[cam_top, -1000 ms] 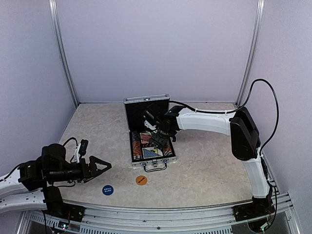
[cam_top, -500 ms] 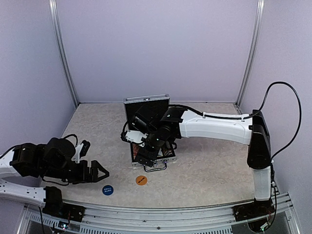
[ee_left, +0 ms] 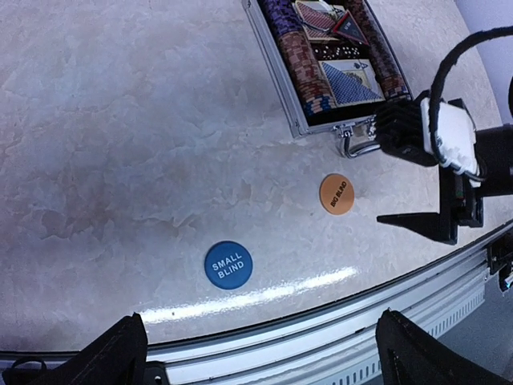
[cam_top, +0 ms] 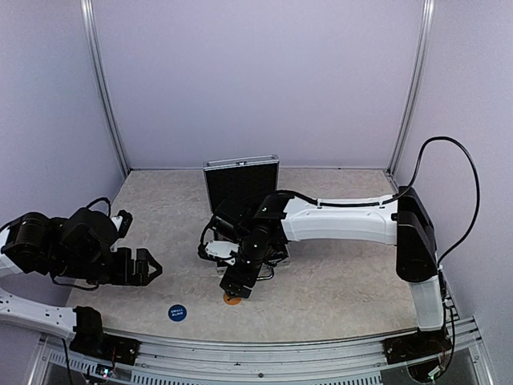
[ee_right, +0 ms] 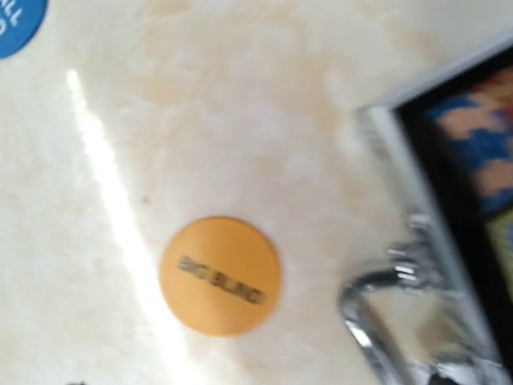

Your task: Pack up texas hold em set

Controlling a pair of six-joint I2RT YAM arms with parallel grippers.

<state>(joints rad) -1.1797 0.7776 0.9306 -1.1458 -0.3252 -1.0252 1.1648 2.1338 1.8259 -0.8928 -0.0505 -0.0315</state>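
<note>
Only the left wrist view looks clearly into the open aluminium case (ee_left: 345,119): striped chips (ee_left: 306,70), card deck (ee_left: 353,80), dark triangle (ee_left: 350,28). From above, the right arm covers the tray; the lid (cam_top: 240,183) is clear. Orange BIG BLIND disc (ee_right: 219,275) on the worktop (ee_left: 120,120) near the case handle (ee_right: 373,293). Blue SMALL BLIND disc (ee_left: 228,265) apart. Left claw (ee_left: 260,325) spread wide, empty. Right claw (cam_top: 235,287) over the orange disc, spread wide.

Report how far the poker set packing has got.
Done: chips, card decks and the triangle sit in the case. In hand: the right gripper hovers over the orange disc, not gripping it. To do: the orange disc and blue disc lie on the table; the lid stands open.
</note>
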